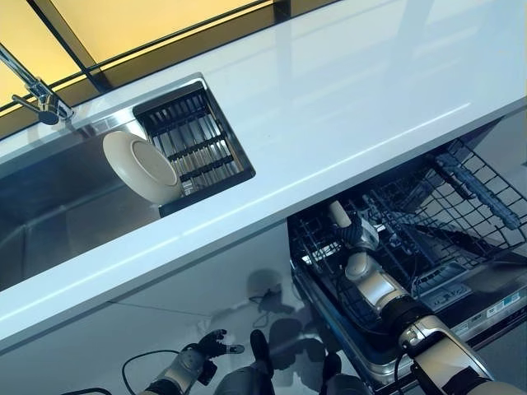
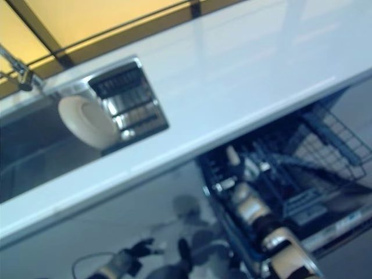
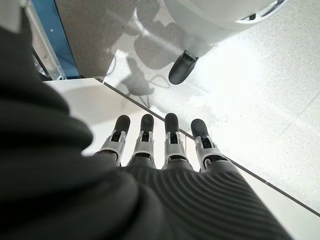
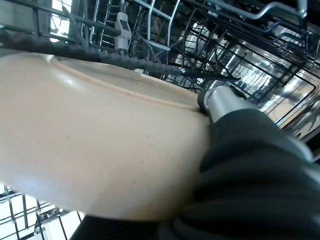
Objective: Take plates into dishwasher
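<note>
Visibly, no readable writing anywhere.

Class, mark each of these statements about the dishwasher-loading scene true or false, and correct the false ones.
1. The right hand holds a cream plate over the dishwasher rack. True.
2. A second plate leans at the drying rack by the sink. True.
3. The left hand grips a plate. False: it holds nothing, and its fingers are straight above the floor.
4. The dishwasher rack is pushed in and the door is closed. False: the rack is pulled out below the countertop.
5. The tap stands at the sink's far left. True.
</note>
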Tool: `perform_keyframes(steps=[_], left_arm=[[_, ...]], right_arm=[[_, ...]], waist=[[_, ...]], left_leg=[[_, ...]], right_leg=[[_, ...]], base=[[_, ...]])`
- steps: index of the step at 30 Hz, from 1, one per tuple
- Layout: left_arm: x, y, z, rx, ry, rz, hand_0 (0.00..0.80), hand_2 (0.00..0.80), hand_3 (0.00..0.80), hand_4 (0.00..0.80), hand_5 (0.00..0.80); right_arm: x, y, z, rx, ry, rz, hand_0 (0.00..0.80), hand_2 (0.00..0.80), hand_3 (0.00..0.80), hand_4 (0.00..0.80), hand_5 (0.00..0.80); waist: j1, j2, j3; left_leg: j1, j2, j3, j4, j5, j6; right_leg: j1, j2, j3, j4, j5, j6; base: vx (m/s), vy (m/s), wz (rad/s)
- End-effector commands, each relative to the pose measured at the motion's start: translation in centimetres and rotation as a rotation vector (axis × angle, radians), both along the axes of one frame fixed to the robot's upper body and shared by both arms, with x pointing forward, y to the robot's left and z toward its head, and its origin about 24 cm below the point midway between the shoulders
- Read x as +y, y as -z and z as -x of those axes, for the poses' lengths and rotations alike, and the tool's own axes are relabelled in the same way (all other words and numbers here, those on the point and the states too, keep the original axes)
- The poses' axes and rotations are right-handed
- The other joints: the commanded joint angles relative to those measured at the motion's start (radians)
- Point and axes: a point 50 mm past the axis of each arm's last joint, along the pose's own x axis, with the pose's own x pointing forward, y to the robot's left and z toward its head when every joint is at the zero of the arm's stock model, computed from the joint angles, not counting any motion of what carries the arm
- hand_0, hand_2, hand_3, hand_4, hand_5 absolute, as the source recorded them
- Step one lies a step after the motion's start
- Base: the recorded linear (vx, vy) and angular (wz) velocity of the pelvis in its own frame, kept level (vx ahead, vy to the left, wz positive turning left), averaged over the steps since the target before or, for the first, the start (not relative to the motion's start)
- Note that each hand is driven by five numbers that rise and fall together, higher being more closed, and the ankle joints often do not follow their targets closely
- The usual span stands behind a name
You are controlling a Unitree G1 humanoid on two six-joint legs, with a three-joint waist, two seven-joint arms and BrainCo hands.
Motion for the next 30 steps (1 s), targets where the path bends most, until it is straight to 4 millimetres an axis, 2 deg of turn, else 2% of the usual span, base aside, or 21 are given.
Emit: perform_keyframes(steps=[1, 10, 30], left_arm=[[-1.15, -0.92, -2.44, -0.062, 0.014, 0.013, 0.0, 0.0, 0.0, 0.0, 0.0], [-1.52, -0.99, -2.59, -0.071, 0.005, 0.034, 0.0, 0.0, 0.0, 0.0, 0.0], [-1.86, -1.14, -2.9, -0.083, 0.009, 0.039, 0.0, 0.0, 0.0, 0.0, 0.0]], right_arm=[[3.83, 2.26, 0.39, 0.119, -0.078, -0.022, 0.8, 0.8, 0.8, 0.8, 0.8], [3.39, 2.02, 0.18, 0.104, -0.052, 0.008, 0.8, 0.8, 0.8, 0.8, 0.8], [3.4, 2.27, 0.2, 0.111, -0.042, -0.002, 0.8, 0.8, 0.8, 0.8, 0.8]], waist=[[0.01, 0.0, 0.051], [0.003, 0.029, 0.065], [0.002, 0.035, 0.079]], left_leg=[[0.019, -0.051, -0.019, -0.003, -0.122, -0.005], [0.016, -0.059, -0.021, -0.003, -0.121, -0.005], [0.02, -0.063, -0.026, -0.003, -0.121, -0.001]], right_leg=[[-0.097, 0.009, 0.009, 0.113, -0.092, -0.089], [-0.117, 0.003, 0.018, 0.126, -0.097, -0.089], [-0.136, -0.001, 0.021, 0.149, -0.101, -0.088]], base=[[0.0, 0.0, 0.0], [0.001, 0.004, 0.0], [0.0, 0.0, 0.0]])
